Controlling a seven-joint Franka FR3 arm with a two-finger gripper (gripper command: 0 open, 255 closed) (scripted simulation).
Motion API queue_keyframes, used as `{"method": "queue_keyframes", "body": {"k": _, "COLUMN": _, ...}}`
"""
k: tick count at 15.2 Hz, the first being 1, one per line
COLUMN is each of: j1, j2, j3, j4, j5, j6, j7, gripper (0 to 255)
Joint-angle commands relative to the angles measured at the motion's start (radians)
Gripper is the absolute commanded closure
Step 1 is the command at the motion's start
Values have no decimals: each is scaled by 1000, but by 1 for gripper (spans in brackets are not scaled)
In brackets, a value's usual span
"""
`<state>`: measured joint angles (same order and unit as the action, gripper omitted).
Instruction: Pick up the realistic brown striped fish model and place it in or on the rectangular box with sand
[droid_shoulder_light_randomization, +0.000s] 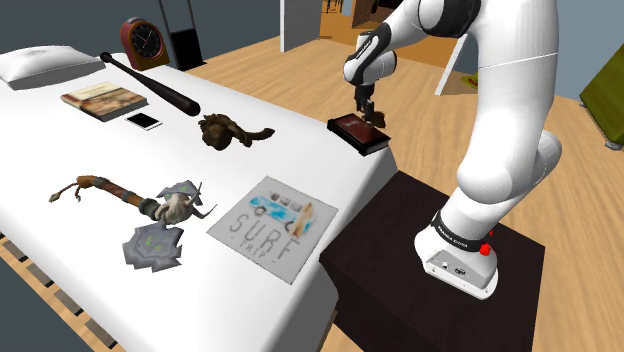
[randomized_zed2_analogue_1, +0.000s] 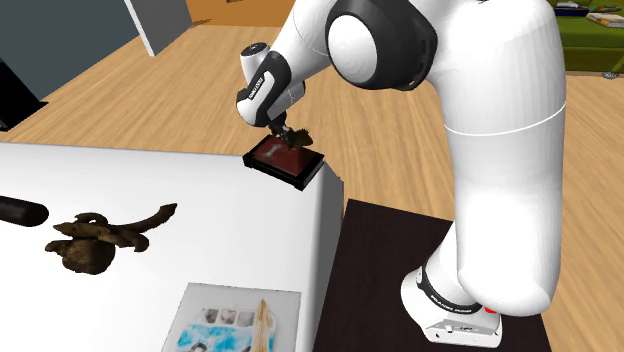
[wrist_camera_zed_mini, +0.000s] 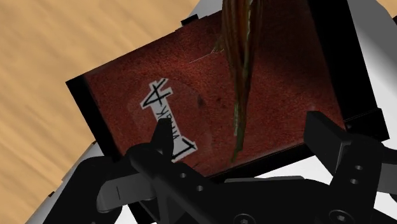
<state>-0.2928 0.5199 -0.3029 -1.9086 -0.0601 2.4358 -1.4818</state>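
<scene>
Gripper (wrist_camera_zed_mini: 236, 137) hangs low over the rectangular box (wrist_camera_zed_mini: 121, 89), jaws spread wide and neither one touching anything. Brown striped fish model (wrist_camera_zed_mini: 240, 57) shows edge-on in the gap between them, over the box's red-brown sand; whether it rests on the sand, cannot tell. The step looks like release and retreat. It is best done by lifting straight up with the jaws kept wide, so that no finger snags the fish. No sideways push either, since the box sits right at the corner of the white table (droid_shoulder_light_randomization: 60, 150). Count: one gripper, one fish, one box. Farther along the table: one surf-print sheet (droid_shoulder_light_randomization: 272, 228), one grey axe-like figure (droid_shoulder_light_randomization: 150, 215), one brown gnarled figure (droid_shoulder_light_randomization: 226, 131), one phone (droid_shoulder_light_randomization: 144, 121), one book (droid_shoulder_light_randomization: 103, 99), one bat (droid_shoulder_light_randomization: 152, 84), one pillow (droid_shoulder_light_randomization: 45, 65), one clock (droid_shoulder_light_randomization: 146, 42).
</scene>
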Motion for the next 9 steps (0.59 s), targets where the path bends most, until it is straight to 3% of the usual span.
{"method": "queue_keyframes", "body": {"k": 1, "j1": 0, "j2": -1, "j3": 0, "j4": -2, "j5": 0, "j6": 0, "j7": 0, "gripper": 0}}
{"method": "queue_keyframes", "body": {"k": 5, "j1": 27, "j2": -90, "j3": -12, "j4": 6, "j5": -21, "j6": -96, "j7": 14, "gripper": 0}}
{"method": "queue_keyframes", "body": {"k": 9, "j1": 27, "j2": -90, "j3": -12, "j4": 6, "j5": -21, "j6": -96, "j7": 14, "gripper": 0}}
